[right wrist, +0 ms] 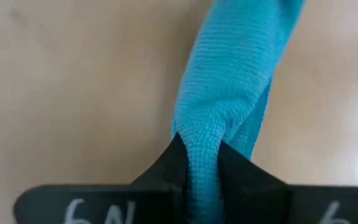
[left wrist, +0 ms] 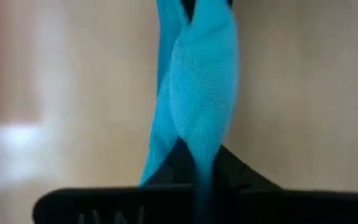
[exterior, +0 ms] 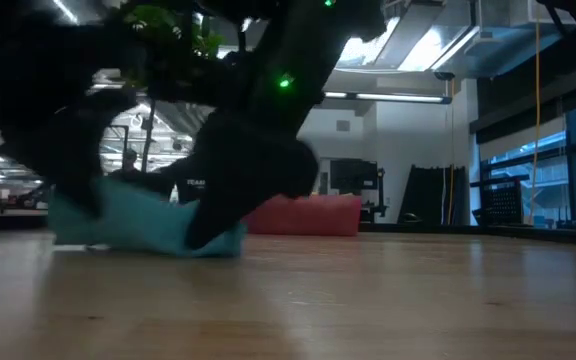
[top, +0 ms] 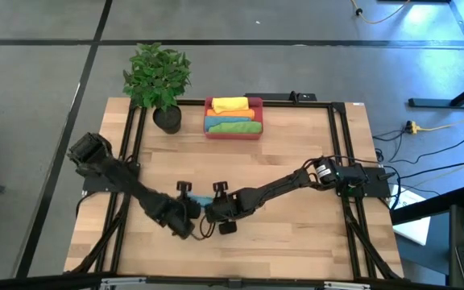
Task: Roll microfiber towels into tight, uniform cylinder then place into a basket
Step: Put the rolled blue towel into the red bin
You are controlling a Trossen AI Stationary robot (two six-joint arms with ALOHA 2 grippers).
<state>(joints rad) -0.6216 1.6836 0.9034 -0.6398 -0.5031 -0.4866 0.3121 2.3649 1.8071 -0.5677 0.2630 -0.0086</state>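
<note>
Teal-blue microfiber towel (top: 202,201): rolled, low on the wooden table (top: 296,161) at lower centre of the high view, pinched at one end by the left gripper (top: 190,211) and at the other by the right gripper (top: 213,211), each clamped shut on the cloth. Red-pink basket (top: 234,131): upper centre, beside the potted plant (top: 159,78), already holding yellow, orange, teal and green rolls. Step judged: rolling done, transfer beginning. Next move likely calls for lifting both ends together, keeping the roll tight, toward the basket.
</note>
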